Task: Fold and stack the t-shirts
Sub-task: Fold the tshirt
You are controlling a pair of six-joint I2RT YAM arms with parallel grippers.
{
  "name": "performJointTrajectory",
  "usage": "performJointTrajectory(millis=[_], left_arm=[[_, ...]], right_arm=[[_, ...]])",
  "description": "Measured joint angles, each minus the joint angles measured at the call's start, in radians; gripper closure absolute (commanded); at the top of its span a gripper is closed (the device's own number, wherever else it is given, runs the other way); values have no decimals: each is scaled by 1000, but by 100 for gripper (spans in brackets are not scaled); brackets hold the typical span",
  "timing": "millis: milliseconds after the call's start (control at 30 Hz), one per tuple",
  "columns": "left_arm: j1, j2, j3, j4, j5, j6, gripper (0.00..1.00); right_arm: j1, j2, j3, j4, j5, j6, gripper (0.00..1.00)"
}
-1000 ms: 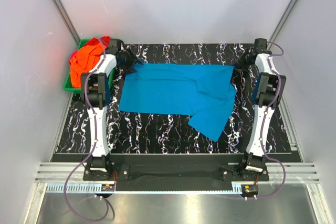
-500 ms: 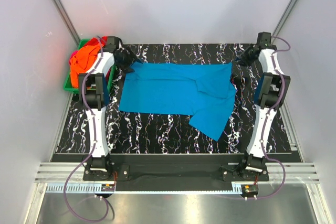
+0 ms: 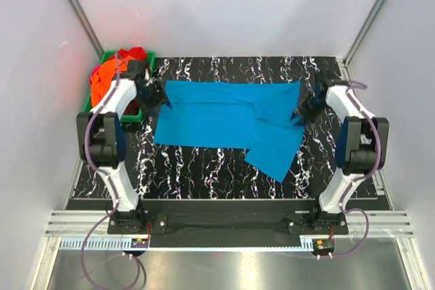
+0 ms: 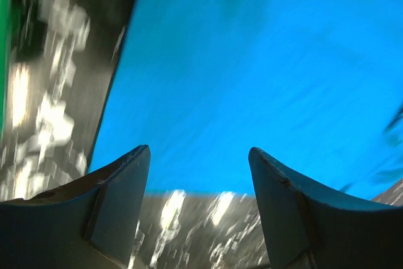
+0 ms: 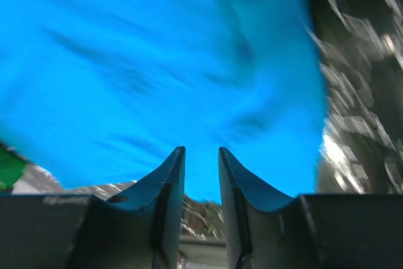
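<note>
one turquoise-blue t-shirt is lying on one table; left of it, one green bin is holding one orange t-shirt and one red t-shirt.

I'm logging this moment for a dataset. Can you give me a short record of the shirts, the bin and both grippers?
blue shirt: spread out on the table
orange and red shirts: heaped in the green bin
left gripper: open, above the blue shirt's left edge
right gripper: fingers nearly together at the shirt's right edge; grip unclear
stack: none yet
</note>
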Motion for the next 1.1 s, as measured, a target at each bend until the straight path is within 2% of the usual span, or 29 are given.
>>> performJointTrajectory(millis=[167, 367, 600, 667, 767, 1100], left_arm=[[15, -181, -273, 27, -49, -63, 31], [30, -317, -448, 104, -63, -148, 31], [30, -323, -485, 134, -59, -175, 30], [30, -324, -488, 148, -59, -179, 30], [30, -325, -491, 163, -59, -183, 30], [30, -328, -508, 187, -60, -180, 30]], right_arm=[[16, -192, -252, -79, 75, 122, 64], [155, -420, -402, -160, 144, 288, 59], [235, -592, -666, -194, 151, 531, 54], [239, -663, -727, -198, 152, 599, 47], [259, -724, -782, -185, 152, 676, 46], [340, -678, -875, -48, 185, 833, 50]])
